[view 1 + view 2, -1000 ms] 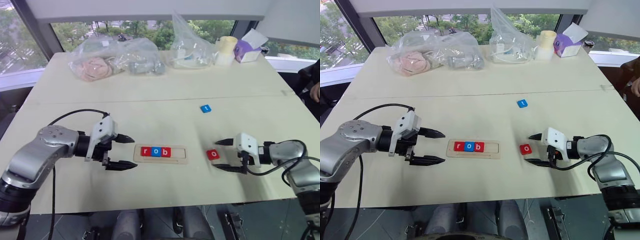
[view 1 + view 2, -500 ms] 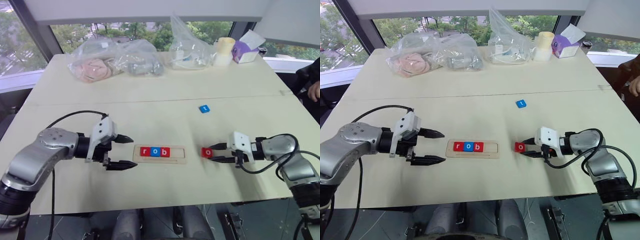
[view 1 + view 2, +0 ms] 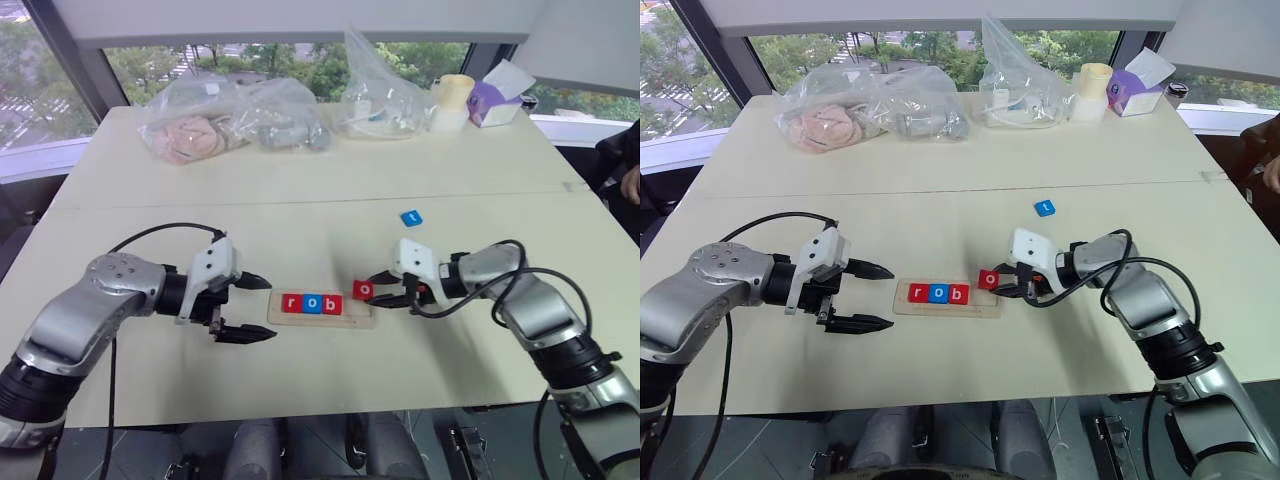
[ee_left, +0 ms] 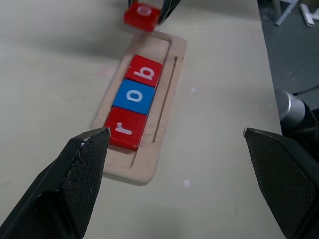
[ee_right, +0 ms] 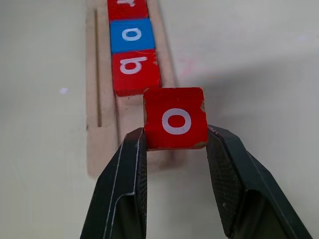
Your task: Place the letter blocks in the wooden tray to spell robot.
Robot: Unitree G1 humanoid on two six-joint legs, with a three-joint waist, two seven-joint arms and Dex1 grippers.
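The wooden tray lies at the table's middle front, holding a red r, a blue o and a red b in a row. My right gripper is shut on a red o block, which hangs just above the tray's right end, tilted slightly. The held red o block sits between both black fingers. A blue t block lies alone farther back on the right. My left gripper stands open just left of the tray, with nothing between its fingers.
Clear plastic bags with soft items, a roll of tape and a purple tissue box line the table's far edge. A person's hand shows at the right border. A seam crosses the table behind the t block.
My right gripper closed on the red o block, lifted it and carried it left to the tray's right end. The left gripper stayed where it was, open.
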